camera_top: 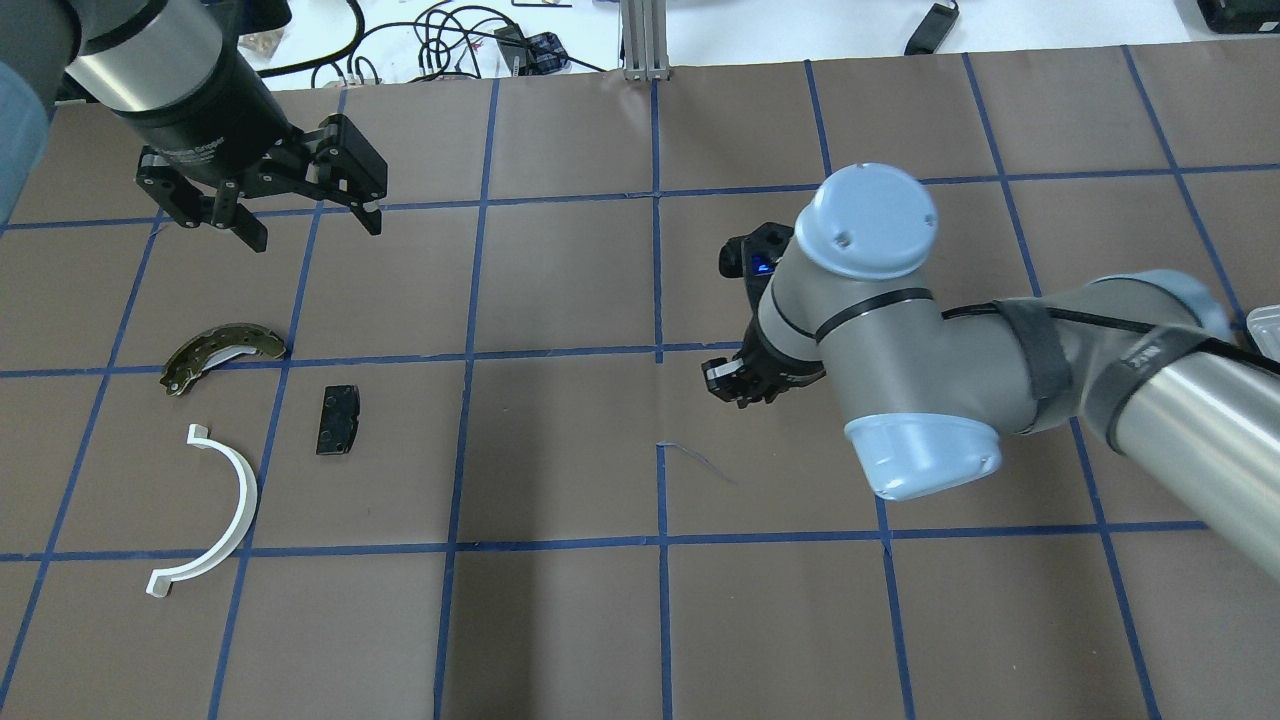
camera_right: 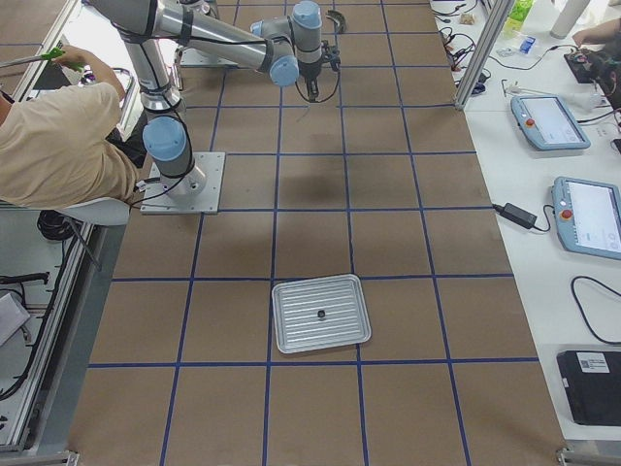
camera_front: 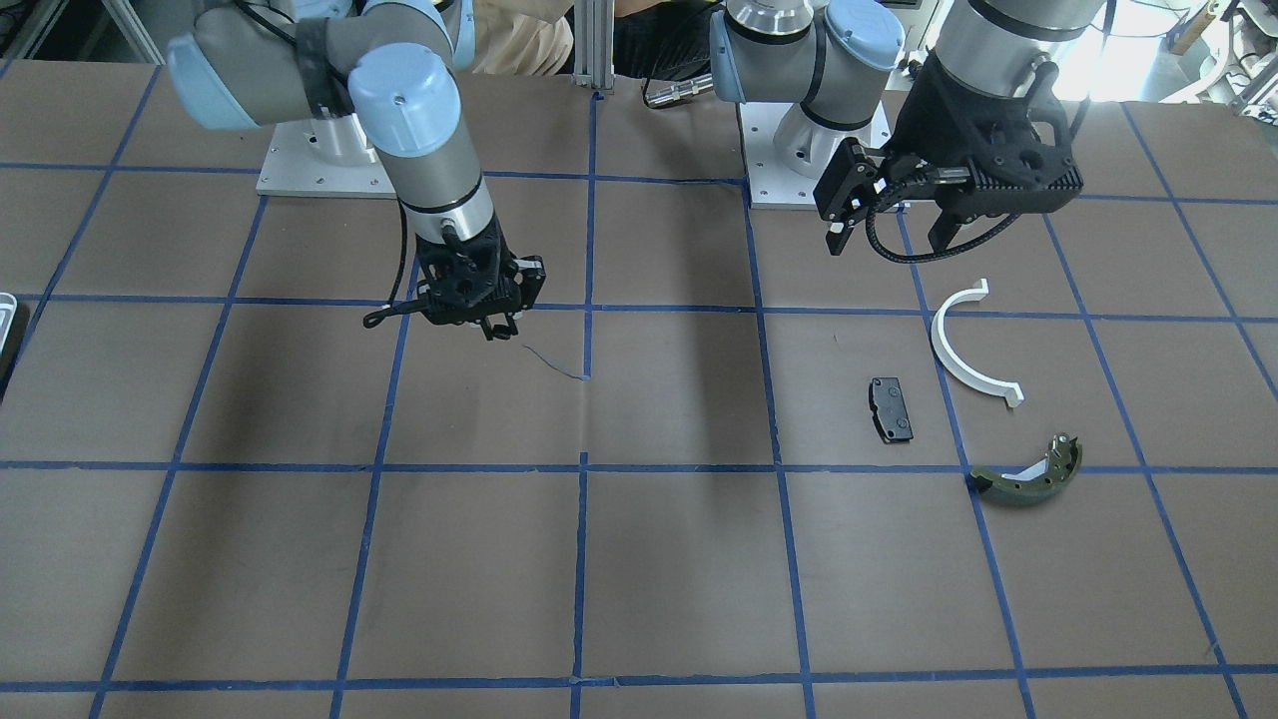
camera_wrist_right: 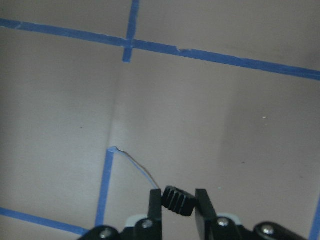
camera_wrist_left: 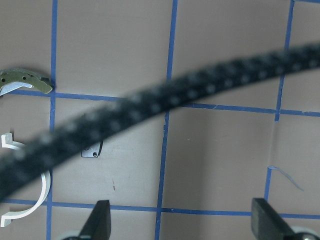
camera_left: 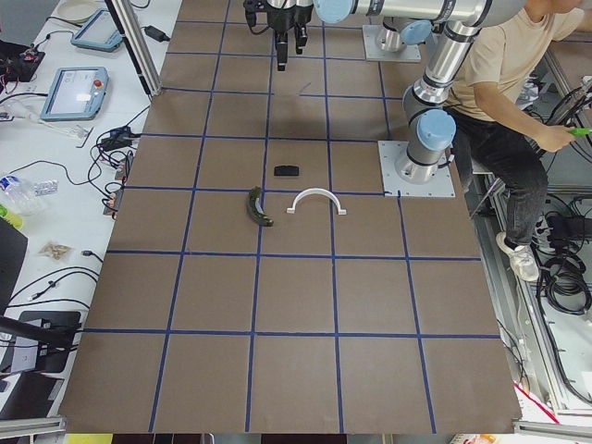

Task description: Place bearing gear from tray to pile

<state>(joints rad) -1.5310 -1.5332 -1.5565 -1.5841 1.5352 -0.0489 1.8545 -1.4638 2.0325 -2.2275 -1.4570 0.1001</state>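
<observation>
Bearing gear [camera_wrist_right: 179, 200], small, black and toothed, sits pinched between the jaws of my right gripper [camera_top: 745, 385], held over the middle of the desk [camera_front: 659, 579]. It is out of the tray [camera_right: 291, 330], which lies well apart at my right end. One tiny dark piece shows in the tray, too small to name.

I judge the pick done and the carry about halfway. The pile [camera_front: 891, 409] is well off on my left: an olive brake shoe [camera_top: 222, 352], a black pad [camera_top: 338, 420] and a white half-ring [camera_top: 215, 515], all apart from one another. What is left is to cross over and let go beside them. My left gripper [camera_top: 312, 228] hangs above the pile, jaws spread and empty.

Brown paper with a blue tape grid covers the desk; a thin blue strand [camera_wrist_right: 135, 165] curls up near the centre. A seated person [camera_left: 504, 74] is behind the bases, and teach pendants [camera_left: 69, 92] and cables lie on a white side desk.
</observation>
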